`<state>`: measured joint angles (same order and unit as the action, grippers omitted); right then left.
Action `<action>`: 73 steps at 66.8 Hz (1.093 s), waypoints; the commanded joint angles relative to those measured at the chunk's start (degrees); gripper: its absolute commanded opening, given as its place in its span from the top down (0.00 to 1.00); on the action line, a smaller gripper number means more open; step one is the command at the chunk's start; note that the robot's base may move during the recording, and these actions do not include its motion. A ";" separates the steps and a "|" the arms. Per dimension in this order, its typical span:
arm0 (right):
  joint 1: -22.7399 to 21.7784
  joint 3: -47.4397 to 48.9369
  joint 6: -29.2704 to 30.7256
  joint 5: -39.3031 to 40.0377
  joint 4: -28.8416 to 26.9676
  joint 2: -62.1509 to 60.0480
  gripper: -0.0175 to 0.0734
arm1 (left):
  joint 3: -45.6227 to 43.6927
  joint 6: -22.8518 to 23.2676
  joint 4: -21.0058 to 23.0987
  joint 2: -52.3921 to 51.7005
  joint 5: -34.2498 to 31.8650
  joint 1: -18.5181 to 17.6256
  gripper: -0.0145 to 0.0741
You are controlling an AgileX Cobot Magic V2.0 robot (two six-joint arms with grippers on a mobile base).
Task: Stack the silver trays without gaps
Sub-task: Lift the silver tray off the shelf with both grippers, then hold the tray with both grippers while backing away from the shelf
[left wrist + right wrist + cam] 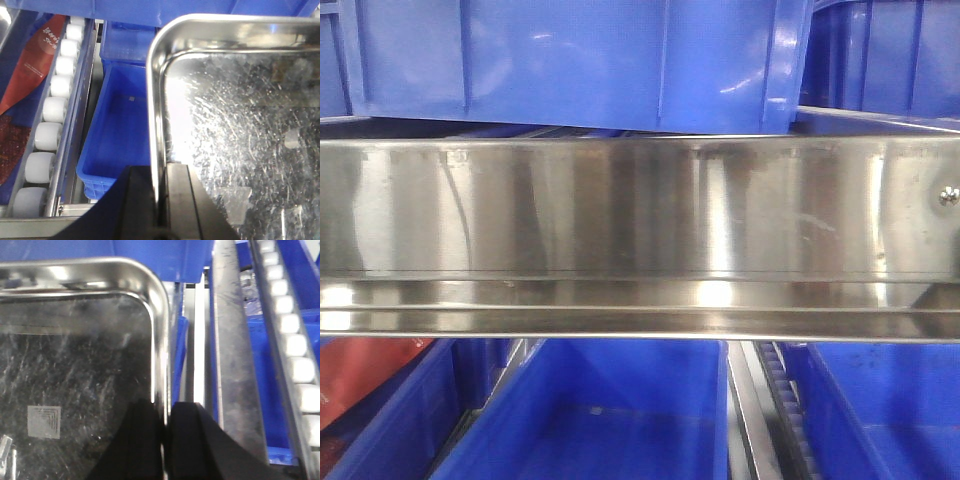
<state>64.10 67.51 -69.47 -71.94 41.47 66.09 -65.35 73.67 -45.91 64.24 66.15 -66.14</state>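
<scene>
A silver tray point(235, 125) with a scratched, shiny floor fills the right of the left wrist view. My left gripper point(161, 200) is shut on its left rim, one finger outside the wall and one inside. The same tray point(75, 355) fills the left of the right wrist view, where my right gripper point(165, 440) is shut on its right rim. Held at both ends, the tray hangs over blue bins. Neither gripper nor any tray shows in the front view.
A long mirror-like steel shelf rail point(640, 240) spans the front view, with blue bins above point(580, 60) and below point(600, 410). White roller tracks point(50, 120) point(295, 350) run along both sides. A blue bin point(120, 130) lies below the tray. A red packet point(35, 60) lies far left.
</scene>
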 commanded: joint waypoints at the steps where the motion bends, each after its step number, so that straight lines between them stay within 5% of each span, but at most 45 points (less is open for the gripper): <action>1: 0.39 0.28 -0.41 3.00 2.46 -0.61 0.81 | 0.15 0.10 -1.11 -0.42 -2.06 -0.60 0.85; 73: 0.39 0.28 -0.41 4.74 2.46 -0.61 0.81 | 0.15 0.10 -2.34 -0.42 -3.45 -0.48 0.85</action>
<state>64.10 67.51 -69.93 -71.37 42.04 66.06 -65.00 73.80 -47.45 64.14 65.53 -66.22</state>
